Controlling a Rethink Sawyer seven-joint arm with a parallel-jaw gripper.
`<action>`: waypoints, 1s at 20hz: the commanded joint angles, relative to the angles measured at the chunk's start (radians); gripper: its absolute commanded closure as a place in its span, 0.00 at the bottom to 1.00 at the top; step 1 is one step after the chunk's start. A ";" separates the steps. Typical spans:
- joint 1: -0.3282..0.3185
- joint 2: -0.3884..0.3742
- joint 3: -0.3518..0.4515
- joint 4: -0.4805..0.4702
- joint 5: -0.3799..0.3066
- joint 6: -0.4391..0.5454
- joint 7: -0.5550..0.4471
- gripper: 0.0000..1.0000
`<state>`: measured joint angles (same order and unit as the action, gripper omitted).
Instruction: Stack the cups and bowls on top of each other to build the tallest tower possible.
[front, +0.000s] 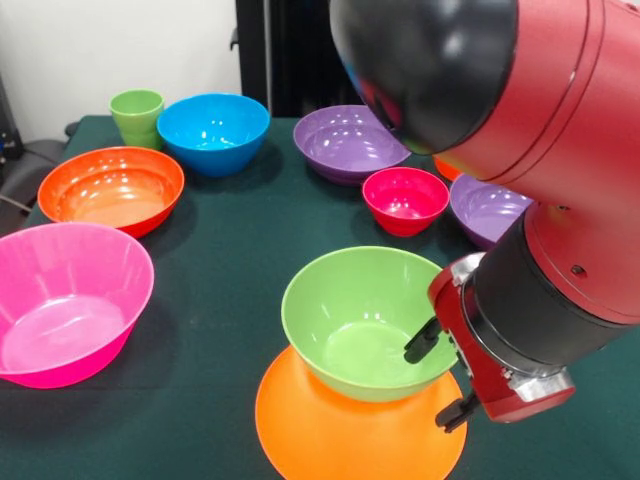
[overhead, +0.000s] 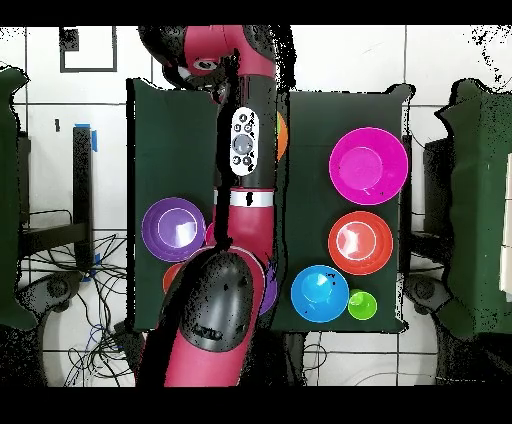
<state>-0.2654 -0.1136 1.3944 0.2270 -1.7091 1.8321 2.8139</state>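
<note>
A green bowl (front: 355, 318) sits upright on a large upturned orange bowl (front: 340, 430) at the near middle of the table. My gripper (front: 438, 378) is at the green bowl's right rim, open. One finger (front: 422, 342) hangs inside the bowl and the other (front: 455, 412) is outside, below the rim and apart from the wall. The light-green cup (front: 137, 115) stands at the far left next to the blue bowl (front: 213, 130). In the overhead view my arm (overhead: 245, 150) hides the stack except an orange sliver (overhead: 283, 135).
A pink bowl (front: 65, 300) and a red-orange bowl (front: 112, 188) stand at the left. A purple bowl (front: 348, 140), a small magenta-red bowl (front: 405, 198), a second purple bowl (front: 485, 208) and a bit of another red-orange bowl (front: 445, 167) lie behind my arm.
</note>
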 joint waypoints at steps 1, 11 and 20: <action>-0.028 -0.015 -0.134 0.090 0.069 0.030 -0.003 0.00; -0.074 -0.138 -0.321 0.292 0.368 -0.023 0.086 0.00; -0.145 -0.267 -0.462 0.563 0.599 -0.266 0.172 0.00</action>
<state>-0.3775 -0.2952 1.0891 0.5814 -1.1716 1.7204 2.8139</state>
